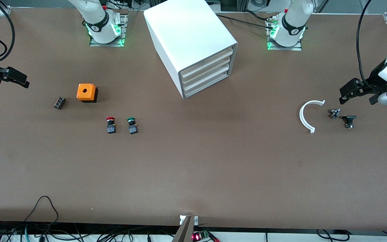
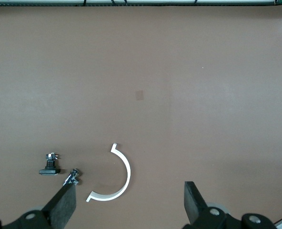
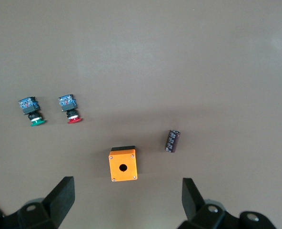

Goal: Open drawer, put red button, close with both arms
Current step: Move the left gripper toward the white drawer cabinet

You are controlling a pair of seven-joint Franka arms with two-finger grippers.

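Now: drawer (image 1: 207, 68) shut in cabinet (image 1: 190, 40) | red button (image 1: 111, 125) on table beside green button (image 1: 132, 125), looks small, light, hard; grab its blocky body | left gripper (image 2: 129, 202) and right gripper (image 3: 126, 200) both spread wide, holding nothing

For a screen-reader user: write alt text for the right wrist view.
The right gripper hangs open over a brown table, its two black fingers framing an orange box with a round hole in its top. Beside the box lies a small dark cylinder; the red button and a matching green button lie side by side on their sides.
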